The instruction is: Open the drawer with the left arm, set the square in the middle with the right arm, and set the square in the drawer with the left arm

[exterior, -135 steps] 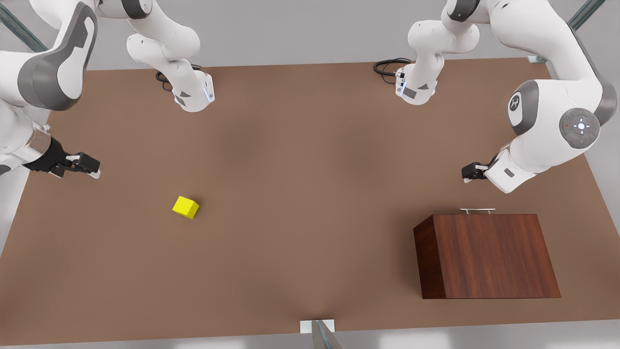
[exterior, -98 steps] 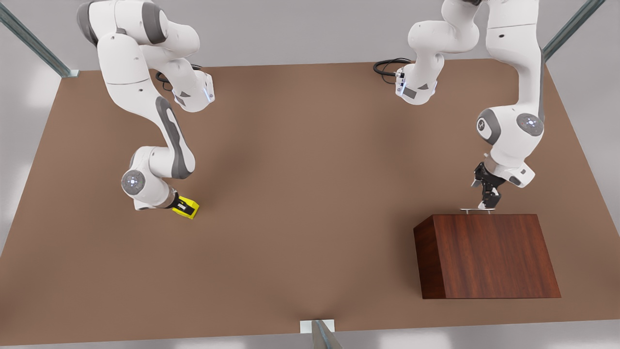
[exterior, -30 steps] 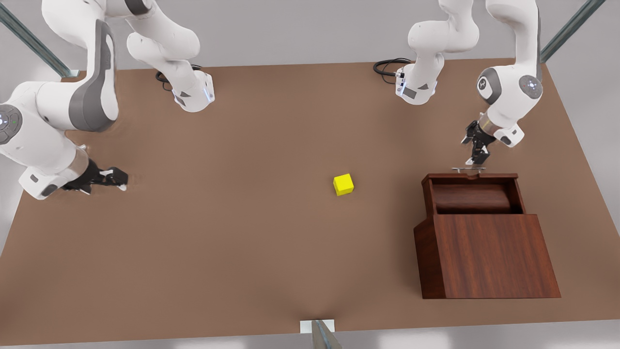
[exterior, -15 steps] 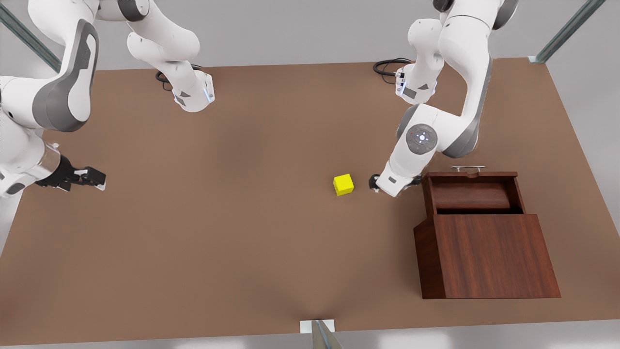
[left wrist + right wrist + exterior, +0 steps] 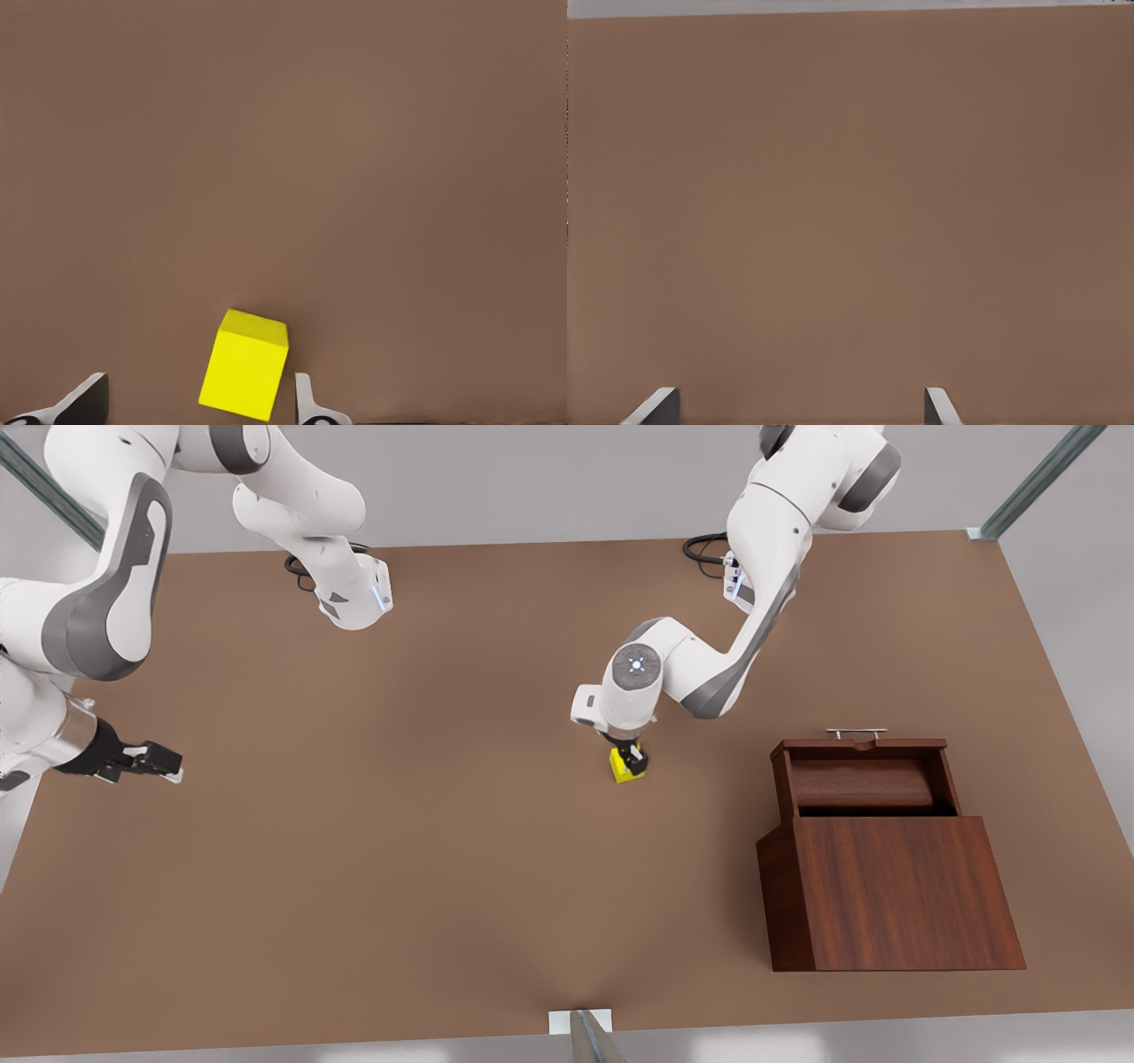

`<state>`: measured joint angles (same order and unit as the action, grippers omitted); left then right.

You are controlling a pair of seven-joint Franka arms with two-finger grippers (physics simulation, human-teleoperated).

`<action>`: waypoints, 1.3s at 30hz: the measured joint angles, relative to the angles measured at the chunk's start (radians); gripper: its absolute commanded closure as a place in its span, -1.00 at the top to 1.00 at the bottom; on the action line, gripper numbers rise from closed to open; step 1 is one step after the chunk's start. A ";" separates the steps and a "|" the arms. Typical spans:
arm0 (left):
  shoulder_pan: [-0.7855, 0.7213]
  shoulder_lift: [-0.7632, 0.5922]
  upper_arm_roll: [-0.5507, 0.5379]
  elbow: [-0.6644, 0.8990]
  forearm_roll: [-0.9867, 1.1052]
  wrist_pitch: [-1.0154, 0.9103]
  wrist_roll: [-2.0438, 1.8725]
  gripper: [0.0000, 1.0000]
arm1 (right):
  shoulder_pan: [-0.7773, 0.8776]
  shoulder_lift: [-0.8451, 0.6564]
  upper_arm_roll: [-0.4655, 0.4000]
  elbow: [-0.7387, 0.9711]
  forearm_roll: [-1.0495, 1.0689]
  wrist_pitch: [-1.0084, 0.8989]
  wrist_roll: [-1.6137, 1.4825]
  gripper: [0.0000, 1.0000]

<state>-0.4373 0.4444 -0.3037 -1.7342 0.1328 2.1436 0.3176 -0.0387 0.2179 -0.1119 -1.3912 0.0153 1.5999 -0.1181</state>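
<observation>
My left gripper (image 5: 631, 760), fingers apart, straddles the cube (image 5: 244, 364) off-centre, so closing may twist it free; my right gripper (image 5: 152, 761) waits open.

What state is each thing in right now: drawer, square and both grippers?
drawer: pulled open, nothing inside.
square: resting on the table mid-table, between the left gripper's fingers.
left gripper: down over the square, open, fingers straddling it, not yet closed.
right gripper: open, holding nothing, waiting near the table's edge at the front view's left.
</observation>
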 measured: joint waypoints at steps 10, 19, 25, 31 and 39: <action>0.000 -0.004 0.007 -0.182 0.077 0.175 0.054 1.00 | -0.001 0.006 0.001 0.010 -0.002 0.012 -0.001 1.00; -0.001 0.045 0.026 -0.230 0.129 0.287 0.054 1.00 | 0.002 -0.031 0.002 0.011 -0.011 0.012 -0.005 1.00; -0.003 0.083 0.032 -0.240 0.166 0.315 0.046 1.00 | 0.003 -0.029 0.003 0.011 -0.010 0.013 -0.002 1.00; -0.003 0.129 0.034 -0.240 0.176 0.355 0.040 1.00 | 0.003 -0.029 0.003 0.011 -0.009 0.014 -0.002 1.00; -0.003 0.139 0.041 -0.240 0.178 0.366 0.032 0.47 | 0.003 -0.029 0.003 0.011 -0.009 0.012 -0.002 1.00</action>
<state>-0.4403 0.5831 -0.2625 -1.9742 0.3108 2.5096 0.3498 -0.0353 0.1888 -0.1089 -1.3806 0.0061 1.6122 -0.1196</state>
